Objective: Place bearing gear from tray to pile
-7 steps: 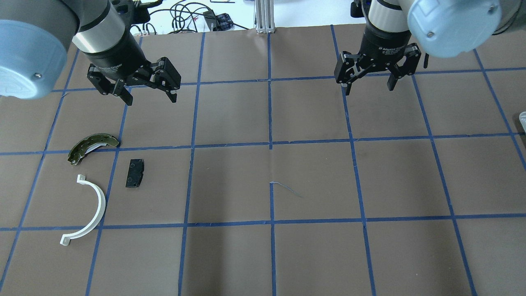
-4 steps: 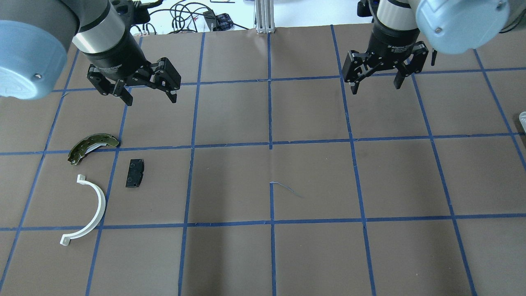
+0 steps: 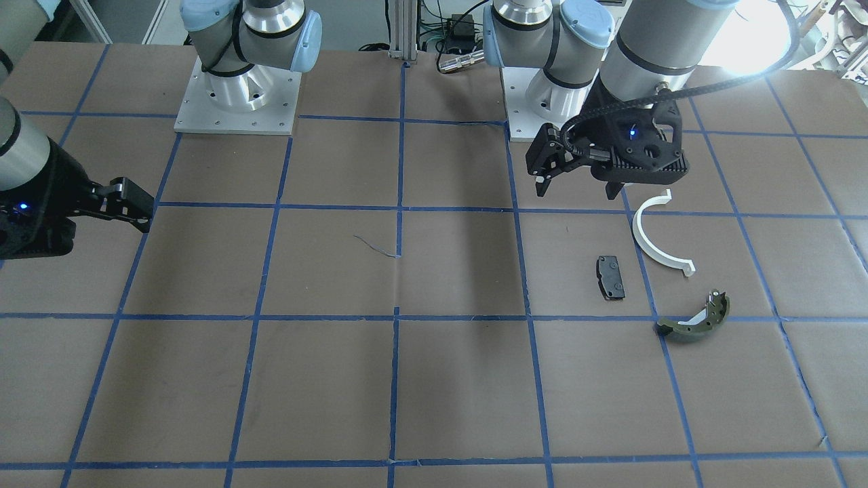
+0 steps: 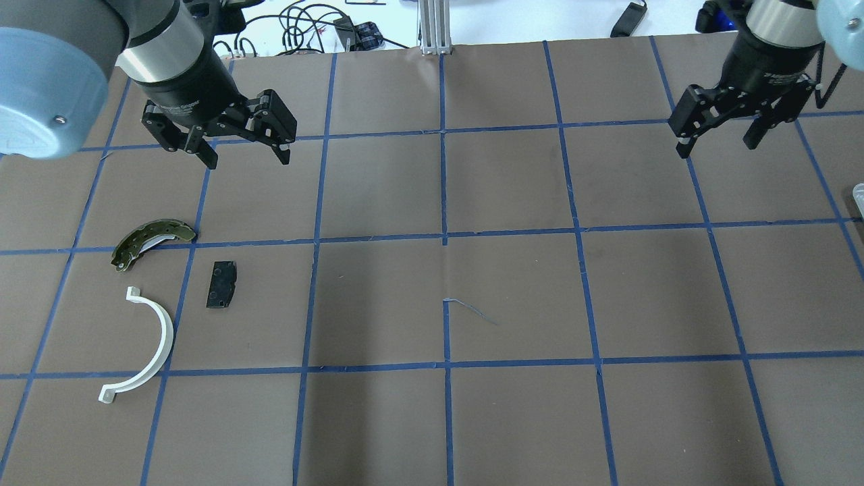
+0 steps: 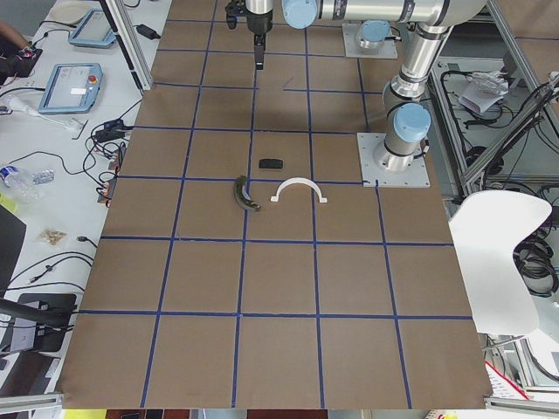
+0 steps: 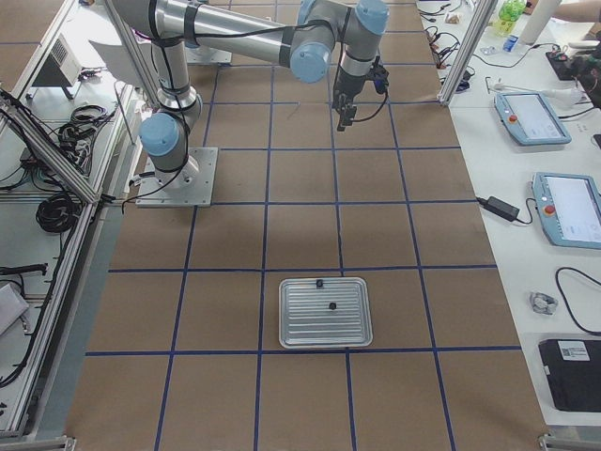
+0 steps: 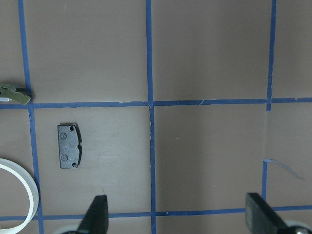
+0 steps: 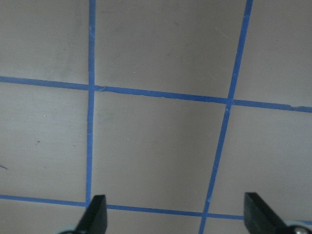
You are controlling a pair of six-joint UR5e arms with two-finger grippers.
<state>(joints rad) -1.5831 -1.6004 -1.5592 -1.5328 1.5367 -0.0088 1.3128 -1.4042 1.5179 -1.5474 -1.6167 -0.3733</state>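
Note:
The pile lies at the table's left: a white half-ring [image 4: 145,344], a black pad [image 4: 221,284] and an olive brake shoe [image 4: 152,241]. My left gripper [image 4: 248,160] hovers open and empty beyond the pile; its wrist view shows the pad [image 7: 68,146] ahead of the fingers. My right gripper [image 4: 717,147] is open and empty over bare table at the far right. The ribbed metal tray [image 6: 326,313] shows in the exterior right view, near that end of the table. Two small dark parts [image 6: 331,305] lie on it, too small to identify.
The brown table cover carries a blue tape grid [image 4: 444,236]. Cables and an aluminium post [image 4: 432,27] stand beyond the far edge. A sliver of the tray's corner [image 4: 858,196] shows at the overhead view's right edge.
My right gripper has moved to the right across the far side of the table, still open. My left gripper and the pile have not moved.

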